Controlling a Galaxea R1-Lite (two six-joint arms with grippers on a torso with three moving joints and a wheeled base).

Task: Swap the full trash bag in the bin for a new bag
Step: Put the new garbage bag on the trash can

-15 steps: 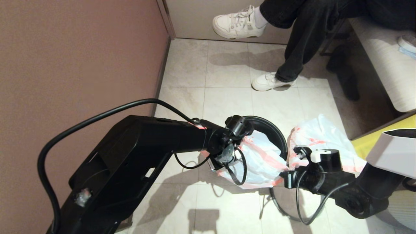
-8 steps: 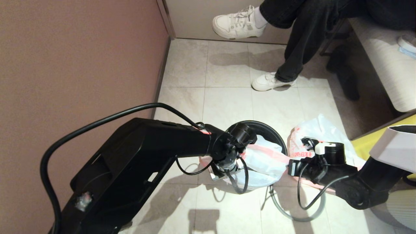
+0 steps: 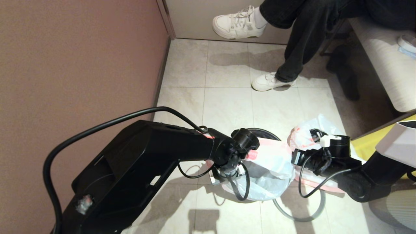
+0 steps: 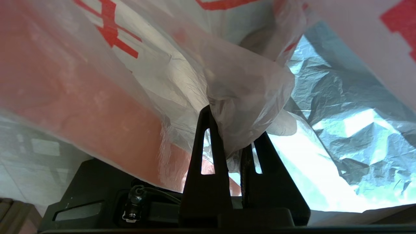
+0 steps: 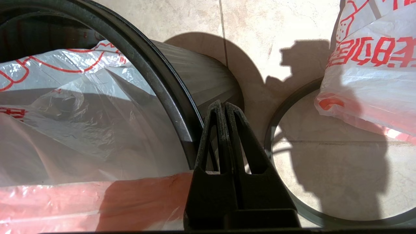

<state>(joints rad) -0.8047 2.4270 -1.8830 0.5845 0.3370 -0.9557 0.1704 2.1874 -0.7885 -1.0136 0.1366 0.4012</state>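
thin white plastic of the new bag [image 3: 271, 162] draped over and into the bin [image 3: 260, 131], on the tiled floor [image 3: 227, 104] by the wall. left gripper [image 4: 232, 136] at the bin's near left side, jaws pinching a gathered fold of that bag. right gripper [image 5: 223, 109] just outside the bin's right rim, jaws pressed together on nothing. full trash bag [image 3: 308, 135] on the floor right of the bin, partly over the loose grey ring [image 3: 312, 216].

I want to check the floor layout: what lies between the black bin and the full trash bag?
In the right wrist view, bare tile floor and an arc of the loose grey ring separate the bin from the full trash bag.
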